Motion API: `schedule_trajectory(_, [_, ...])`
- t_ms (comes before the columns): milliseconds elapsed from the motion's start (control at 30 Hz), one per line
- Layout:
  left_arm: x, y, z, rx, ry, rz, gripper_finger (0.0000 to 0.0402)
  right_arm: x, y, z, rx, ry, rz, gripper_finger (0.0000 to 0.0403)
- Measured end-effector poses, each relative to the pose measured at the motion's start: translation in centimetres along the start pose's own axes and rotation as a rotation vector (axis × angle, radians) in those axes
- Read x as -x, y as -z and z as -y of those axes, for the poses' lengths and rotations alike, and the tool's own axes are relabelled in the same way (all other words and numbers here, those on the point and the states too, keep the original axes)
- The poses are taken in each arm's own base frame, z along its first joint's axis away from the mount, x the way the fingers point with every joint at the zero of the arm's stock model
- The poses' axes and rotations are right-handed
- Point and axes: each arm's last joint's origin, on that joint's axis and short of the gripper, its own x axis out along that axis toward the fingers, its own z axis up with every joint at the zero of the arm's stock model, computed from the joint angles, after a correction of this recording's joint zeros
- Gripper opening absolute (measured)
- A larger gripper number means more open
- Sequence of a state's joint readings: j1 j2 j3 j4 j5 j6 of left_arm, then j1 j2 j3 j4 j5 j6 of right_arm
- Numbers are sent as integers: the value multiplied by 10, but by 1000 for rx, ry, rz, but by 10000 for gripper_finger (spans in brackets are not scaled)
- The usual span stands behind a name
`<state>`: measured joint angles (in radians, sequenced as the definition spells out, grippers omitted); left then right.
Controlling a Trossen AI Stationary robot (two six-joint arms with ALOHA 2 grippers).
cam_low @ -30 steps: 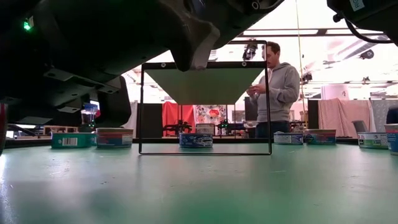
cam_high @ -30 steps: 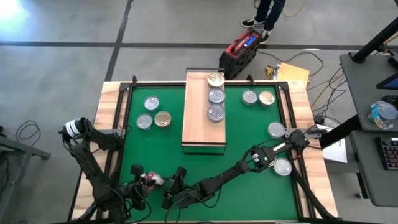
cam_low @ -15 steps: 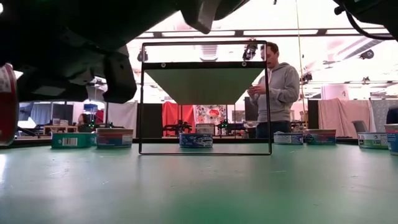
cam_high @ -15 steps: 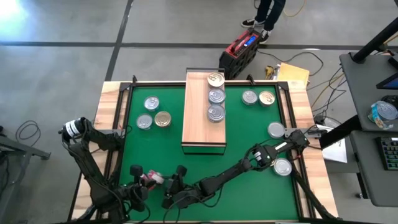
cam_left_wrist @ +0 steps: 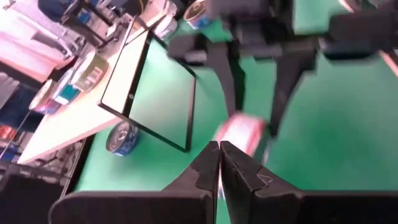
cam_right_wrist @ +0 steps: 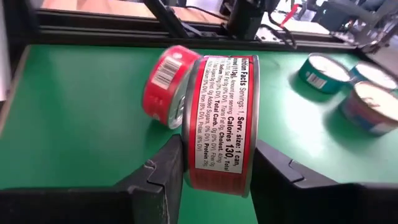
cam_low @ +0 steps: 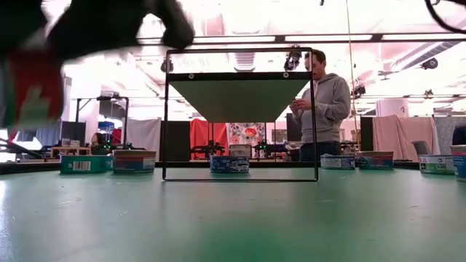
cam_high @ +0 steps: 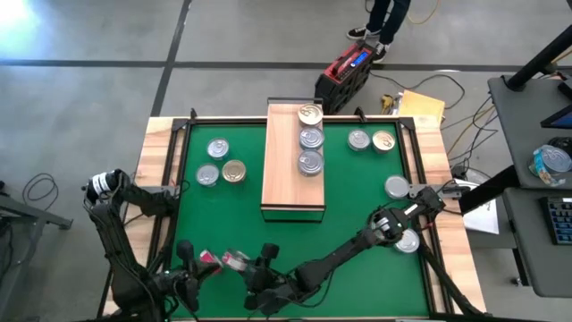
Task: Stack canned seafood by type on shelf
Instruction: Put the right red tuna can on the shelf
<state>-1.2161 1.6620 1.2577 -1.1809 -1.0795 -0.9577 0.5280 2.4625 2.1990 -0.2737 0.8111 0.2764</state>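
My right gripper (cam_right_wrist: 219, 152) is shut on a red-labelled tin (cam_right_wrist: 221, 118) of canned seafood near the mat's near edge (cam_high: 238, 261). A second red-labelled tin (cam_right_wrist: 163, 84) lies tilted just behind it (cam_high: 208, 259). My left gripper (cam_left_wrist: 219, 149), shut, is close beside that second tin at the near left (cam_high: 189, 257). The light-wood shelf (cam_high: 281, 183) carries two silver-lidded tins and one gold-lidded tin in a row (cam_high: 310, 138). Further tins rest flat on the mat left (cam_high: 217, 148) and right (cam_high: 358, 139) of the shelf. My right gripper pinches the red-labelled tin between its two fingers, one on each flat face (cam_right_wrist: 191, 134). The fingers come slanting down from the table's right side. The tin stands on edge with its label (cam_right_wrist: 222, 93) toward the wrist camera, lifted clear of the mat. My left gripper is next to the second red tin; I cannot tell whether it touches it.
A gold-lidded tin (cam_high: 234, 172) sits left of the shelf and another (cam_high: 383, 141) right of it. Two silver tins (cam_high: 397, 187) (cam_high: 407, 240) lie beside my right arm. A person (cam_low: 324, 109) stands beyond the far edge. Bare green mat (cam_high: 357, 192) lies right of the shelf.
My right gripper has risen and drawn toward the table's right with its tin, which now stands apart from the second red tin. My left gripper has also gone up. In the low view my right gripper has risen but is still in sight at the top left with its tin.
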Motion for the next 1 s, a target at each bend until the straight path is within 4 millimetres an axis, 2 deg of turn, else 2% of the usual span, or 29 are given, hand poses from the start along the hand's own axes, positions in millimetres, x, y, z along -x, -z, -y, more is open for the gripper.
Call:
schedule_trajectory(133, [3, -3, 0, -40, 11, 5, 0, 28, -21, 6, 39, -1, -18, 131])
schedule_trajectory(300, [0, 3, 1, -65, 5, -5, 0, 66, -43, 18, 143, 4, -53, 131])
schedule_trajectory(567, [-4, 9, 0, -87, -25, -3, 0, 128, -73, 61, 363, 119, -136, 131])
schedule_trajectory(767, [-4, 8, -2, -100, -59, 34, 0, 160, -86, 94, 522, 178, -202, 131])
schedule_trajectory(1000, [-10, 6, -6, -99, -95, 40, 0, 177, -80, 120, 700, 301, -302, 131])
